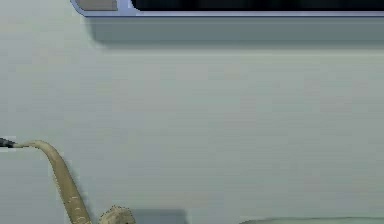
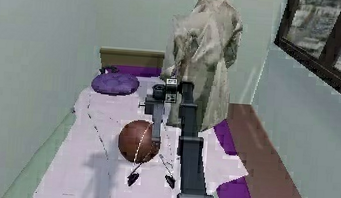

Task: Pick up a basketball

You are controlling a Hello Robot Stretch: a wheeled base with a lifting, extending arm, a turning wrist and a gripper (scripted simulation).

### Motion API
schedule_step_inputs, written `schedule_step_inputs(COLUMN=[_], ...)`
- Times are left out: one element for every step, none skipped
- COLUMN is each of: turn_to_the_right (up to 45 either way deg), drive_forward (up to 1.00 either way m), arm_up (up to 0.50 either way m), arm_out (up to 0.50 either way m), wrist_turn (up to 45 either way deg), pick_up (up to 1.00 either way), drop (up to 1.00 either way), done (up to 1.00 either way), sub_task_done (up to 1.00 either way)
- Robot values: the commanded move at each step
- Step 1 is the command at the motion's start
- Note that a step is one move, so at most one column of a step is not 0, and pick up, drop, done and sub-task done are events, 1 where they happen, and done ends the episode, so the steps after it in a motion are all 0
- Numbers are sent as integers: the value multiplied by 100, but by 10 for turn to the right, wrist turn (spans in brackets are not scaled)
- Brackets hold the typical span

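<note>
Since the forward view looks at a bare wall under a wall-mounted screen (image 1: 250, 6), with a curved brass instrument (image 1: 58, 178) at its lower left, I take the base to be parked side-on so that the arm can work off to the side. In the arm side view, going left to right: the bed (image 2: 78, 171) runs away from me under white and purple covers, with a purple pillow (image 2: 114, 83) against the headboard (image 2: 131, 58). The basketball (image 2: 136, 140), dull red-brown, shows over the middle of the covers. The end effector (image 2: 150, 176) is right at it, with thin fingers running past the ball. With bedding behind the ball, I cannot tell whether it is carried or resting, nor how wide the fingers are set. The arm (image 2: 190, 149) reaches out across the mattress, presumably because the ball lies too far in for a shorter reach. Right of it stands a pale draped statue (image 2: 210, 50), then a brown bench (image 2: 265, 159) below a window (image 2: 328, 38).
</note>
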Motion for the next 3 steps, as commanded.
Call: schedule_step_inputs(turn_to_the_right=[0,0,0], drive_forward=[0,0,0], arm_up=[0,0,0], arm_out=[0,0,0], wrist_turn=[450,450,450], pick_up=[0,0,0], drop=[0,0,0], done=[0,0,0], sub_task_done=[0,0,0])
